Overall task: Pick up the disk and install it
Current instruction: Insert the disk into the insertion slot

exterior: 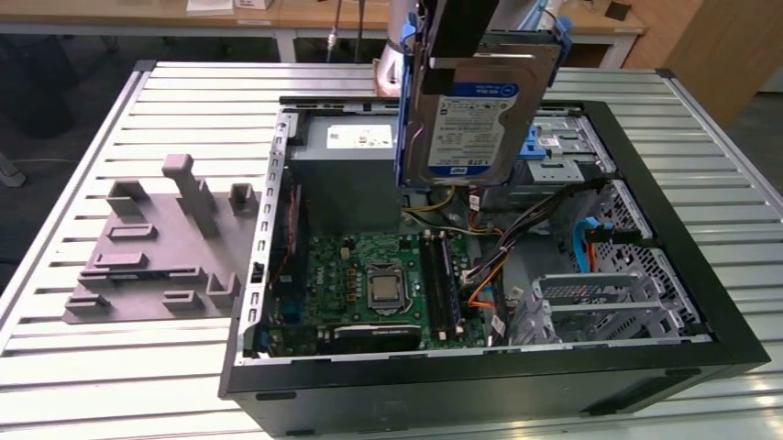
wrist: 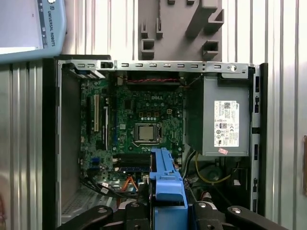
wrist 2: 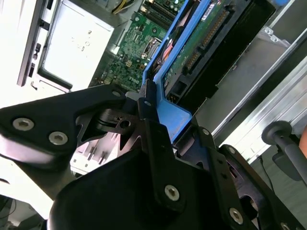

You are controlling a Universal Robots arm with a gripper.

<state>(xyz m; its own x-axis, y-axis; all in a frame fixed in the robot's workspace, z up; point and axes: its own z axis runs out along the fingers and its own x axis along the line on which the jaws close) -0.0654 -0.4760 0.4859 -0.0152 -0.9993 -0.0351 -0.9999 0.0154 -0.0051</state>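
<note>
arm (exterior: pixel 394 41) upright at the top of the exterior view, wrist pointing straight down. gripper (wrist 2: pixel 152 108) clamped on the disk (exterior: pixel 471 119) by its blue end tab, one finger each side, jaws nearly together. disk hangs vertical beneath it.

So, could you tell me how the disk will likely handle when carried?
The disk is likely stiff: it hangs without sagging. Its metal body suggests weight. Held by its blue tab in the pincer, it might swing.
</note>
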